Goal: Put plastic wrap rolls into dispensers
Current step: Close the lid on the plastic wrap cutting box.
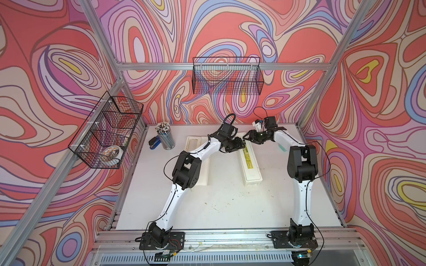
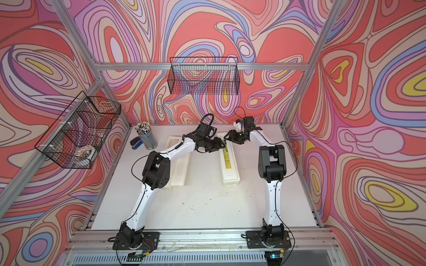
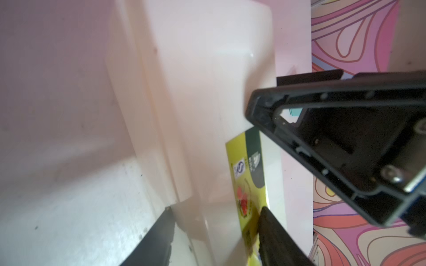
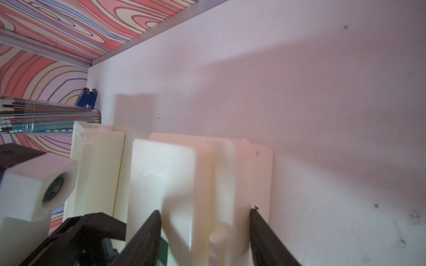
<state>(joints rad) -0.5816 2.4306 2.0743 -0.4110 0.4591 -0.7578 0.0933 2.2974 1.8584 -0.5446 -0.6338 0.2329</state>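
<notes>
Right dispenser [image 1: 250, 165] lengthwise, front-to-back

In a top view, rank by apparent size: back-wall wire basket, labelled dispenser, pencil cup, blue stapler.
1. back-wall wire basket
2. labelled dispenser
3. pencil cup
4. blue stapler, partly hidden by the cup

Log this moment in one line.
left gripper: straddles labelled dispenser | right gripper: straddles its far end | other dispenser: open
</notes>
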